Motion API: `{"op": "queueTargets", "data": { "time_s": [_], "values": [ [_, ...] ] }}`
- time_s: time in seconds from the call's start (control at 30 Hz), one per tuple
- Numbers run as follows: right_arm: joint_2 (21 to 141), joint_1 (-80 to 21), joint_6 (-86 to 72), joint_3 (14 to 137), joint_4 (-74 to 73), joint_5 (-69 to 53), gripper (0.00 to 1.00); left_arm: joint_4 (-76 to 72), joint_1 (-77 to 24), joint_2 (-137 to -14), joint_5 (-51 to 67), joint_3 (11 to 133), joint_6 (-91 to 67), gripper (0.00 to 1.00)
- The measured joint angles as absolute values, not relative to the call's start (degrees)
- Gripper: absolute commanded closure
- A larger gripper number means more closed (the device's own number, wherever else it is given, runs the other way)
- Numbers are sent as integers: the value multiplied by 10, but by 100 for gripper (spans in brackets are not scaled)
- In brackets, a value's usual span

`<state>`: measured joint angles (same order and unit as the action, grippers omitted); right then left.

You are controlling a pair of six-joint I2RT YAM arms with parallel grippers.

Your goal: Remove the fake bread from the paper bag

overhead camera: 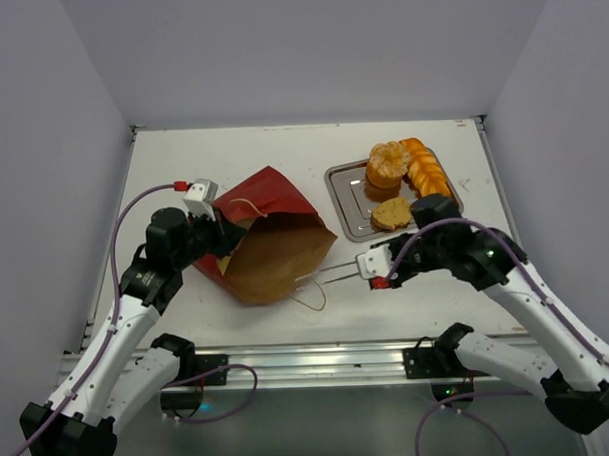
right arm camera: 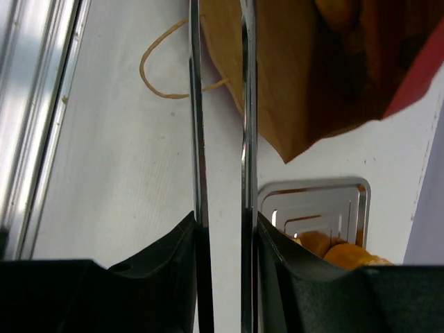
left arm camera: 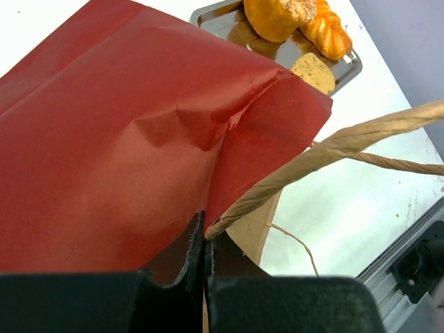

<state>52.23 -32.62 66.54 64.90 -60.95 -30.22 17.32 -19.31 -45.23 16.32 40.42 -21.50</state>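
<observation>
Left gripper [left arm camera: 203, 239] pinches paper bag [overhead camera: 275, 244]; right gripper [overhead camera: 312, 278] narrow, empty.
Only left wrist shows string handle [left arm camera: 326, 152] clamped too; fake bread [overhead camera: 403, 170] on far-right tray [overhead camera: 349, 211].

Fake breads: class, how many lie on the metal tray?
3: a round bun at the metal tray's far side, a braided loaf right of it, a pale wedge nearest. Others may hide in the paper bag.

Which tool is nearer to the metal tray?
Right. The right tool is close to the near left corner of the metal tray; the left tool clamps the paper bag on its opposite side.
</observation>
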Motion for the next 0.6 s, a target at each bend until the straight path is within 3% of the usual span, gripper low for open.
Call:
{"op": "queueTargets", "data": {
  "time_s": [0.1, 0.27, 0.6],
  "values": [
    [572, -470, 630, 610, -526, -195, 64, 175, -193, -449, 163, 404, -221, 100],
    [721, -608, 599, 599, -360, 17, 64, 178, -193, -448, 162, 404, -235, 100],
    [881, -692, 650, 600, -107, 272, 59, 200, -193, -432, 158, 406, -250, 100]
  ]
}}
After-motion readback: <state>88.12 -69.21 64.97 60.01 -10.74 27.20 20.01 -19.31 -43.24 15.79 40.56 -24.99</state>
